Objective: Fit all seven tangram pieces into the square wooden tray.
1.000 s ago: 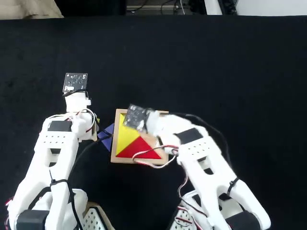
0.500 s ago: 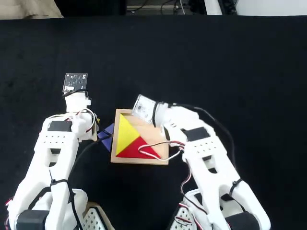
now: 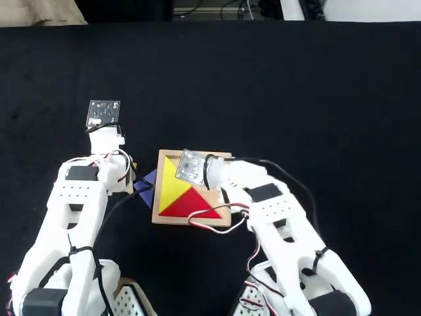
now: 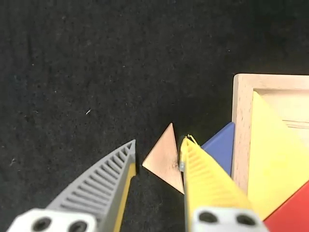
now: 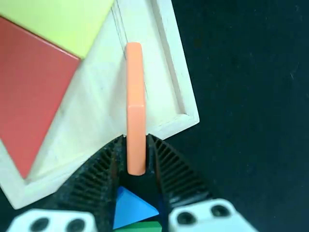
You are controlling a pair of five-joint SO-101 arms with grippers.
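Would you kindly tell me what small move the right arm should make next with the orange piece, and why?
Probably lower the right gripper and lay the orange piece flat before opening. Its jaws are shut on the piece, held on edge above the bare floor of the wooden tray, beside the yellow triangle and red triangle, so that gap looks free.

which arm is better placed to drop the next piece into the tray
Right. The right hand holds the orange piece on edge over the tray's bare floor; the left hand is open outside the tray, by a tan triangle.
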